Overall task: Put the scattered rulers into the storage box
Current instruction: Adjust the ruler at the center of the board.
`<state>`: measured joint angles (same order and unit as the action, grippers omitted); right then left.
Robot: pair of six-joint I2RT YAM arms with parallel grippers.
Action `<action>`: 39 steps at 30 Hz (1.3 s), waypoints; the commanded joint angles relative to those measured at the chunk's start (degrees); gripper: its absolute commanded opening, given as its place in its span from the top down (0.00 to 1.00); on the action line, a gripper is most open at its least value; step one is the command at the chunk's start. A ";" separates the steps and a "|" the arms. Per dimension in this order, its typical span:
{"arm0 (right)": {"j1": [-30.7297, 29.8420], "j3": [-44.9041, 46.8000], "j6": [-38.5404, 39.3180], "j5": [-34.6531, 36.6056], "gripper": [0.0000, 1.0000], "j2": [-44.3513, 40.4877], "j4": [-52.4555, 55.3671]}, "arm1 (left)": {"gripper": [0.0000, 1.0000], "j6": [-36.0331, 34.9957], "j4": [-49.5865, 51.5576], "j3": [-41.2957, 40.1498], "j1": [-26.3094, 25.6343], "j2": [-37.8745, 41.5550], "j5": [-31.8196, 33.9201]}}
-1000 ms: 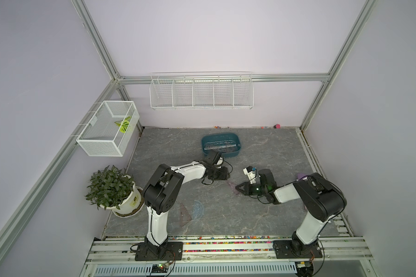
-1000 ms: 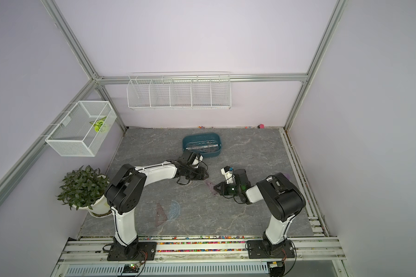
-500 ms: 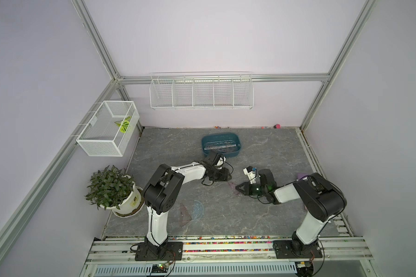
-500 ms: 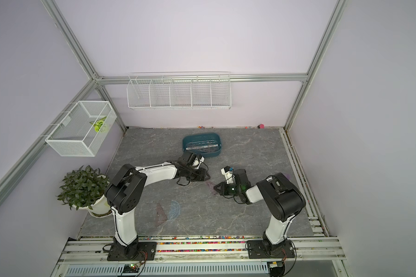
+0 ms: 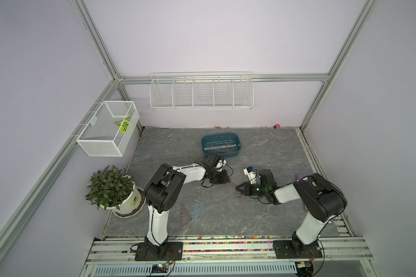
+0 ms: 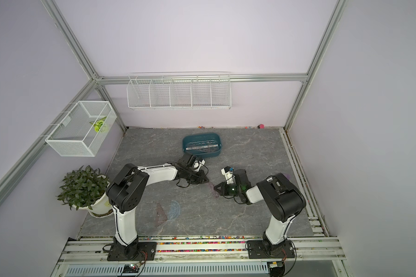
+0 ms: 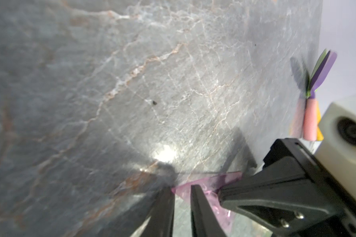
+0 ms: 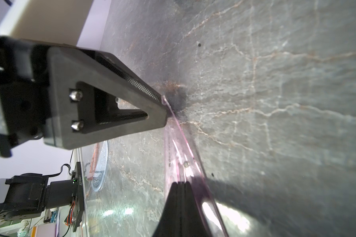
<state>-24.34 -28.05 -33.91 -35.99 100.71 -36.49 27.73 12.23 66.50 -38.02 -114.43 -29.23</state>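
You have a potted plant [image 5: 108, 187] at the 9 o'clock edge of the grey table [image 5: 168, 153], with a white mesh basket [image 5: 101, 141] on the wall above it. At 7 o'clock from the table's centre, 2 rulers lie flat, apart from both arms: a loose triangle [image 5: 185, 215] and, just beside it, a bluish protractor [image 5: 198, 209]. The storage box [image 5: 226, 155] sits at 12 o'clock, near the back wall, holding a clear strip [image 5: 217, 145] and at least 1 darker piece.

Your left gripper [image 7: 181, 187] is low at the table's centre, with the box at its 12 o'clock. Its fingers stand a narrow gap apart with 1 corner of the pink-purple triangle [image 8: 178, 151] between them. The left wrist view is blurred there, so you cannot tell whether they bear on it. That triangle is tilted, 1 edge raised off the table.

Your right gripper [image 8: 180, 184], at 4 o'clock from the left, has its fingers pressed together on the triangle's opposite end. A pastel purple item [image 5: 300, 178] lies at 3 o'clock, near the table's right edge.
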 commanded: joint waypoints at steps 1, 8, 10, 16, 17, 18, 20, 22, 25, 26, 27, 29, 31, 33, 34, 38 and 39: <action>-0.31 2.34 -0.22 3.33 0.95 1.01 9.52 | 0.84 -0.04 15.03 -4.90 -0.83 -7.75 5.18; -0.13 1.03 0.76 2.74 0.95 -3.62 14.20 | 0.94 -0.56 15.55 -4.56 -0.47 -6.59 5.12; 0.43 -0.17 1.52 2.81 0.95 -7.98 18.01 | 0.98 -0.65 15.40 -4.28 0.02 -5.30 4.59; 1.05 -3.90 4.82 5.82 0.92 -17.68 29.85 | 0.99 -0.62 14.12 -4.26 1.11 -2.69 2.26; 1.04 -3.79 4.59 5.61 0.92 -18.11 29.95 | 0.98 -0.37 13.72 -4.72 1.11 -2.21 2.23; 1.10 -3.30 4.07 5.37 0.92 -18.21 29.33 | 0.96 -0.05 13.24 -5.11 1.19 -1.82 1.72; 0.86 -2.41 3.04 5.48 0.93 -18.42 27.95 | 0.91 0.34 12.91 -5.42 1.27 -1.27 1.37; -0.19 -2.01 2.32 6.52 0.93 -18.45 27.09 | 0.85 0.57 12.58 -5.50 1.28 -0.72 1.04; -2.68 -1.44 1.19 8.57 0.93 -17.57 25.68 | 0.79 0.64 12.49 -5.57 1.47 -0.24 0.61; -3.04 -1.05 0.92 8.74 0.93 -17.08 24.94 | 0.79 0.55 12.36 -5.59 1.46 -0.11 0.45; -3.24 -0.58 0.57 8.89 0.93 -16.43 23.98 | 0.79 0.44 12.33 -5.59 1.46 -0.18 0.34; -3.39 0.25 0.12 9.09 0.93 -15.38 22.65 | 0.78 0.40 12.20 -5.59 1.46 -0.21 0.12; -3.67 1.13 0.06 9.75 0.93 -14.12 21.66 | 0.78 0.44 12.12 -5.68 1.46 -0.22 -0.01; -3.74 2.08 -0.04 10.06 0.93 -12.12 20.03 | 0.77 0.49 11.98 -5.77 1.55 -0.21 -0.12; -3.73 2.54 -0.11 10.15 0.94 -10.59 18.73 | 0.76 0.59 11.80 -5.85 1.70 -0.13 -0.15; -3.53 4.69 -0.87 9.80 0.95 -5.44 13.79 | 0.72 1.14 11.02 -6.20 2.67 0.08 -0.68; -3.31 5.12 -0.94 9.71 0.95 -4.52 13.06 | 0.70 1.37 10.91 -6.12 3.05 0.17 -0.74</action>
<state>-27.73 -26.26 -33.95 -29.36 91.77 -24.43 29.06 15.27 63.68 -36.07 -111.53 -35.48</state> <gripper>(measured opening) 0.062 0.294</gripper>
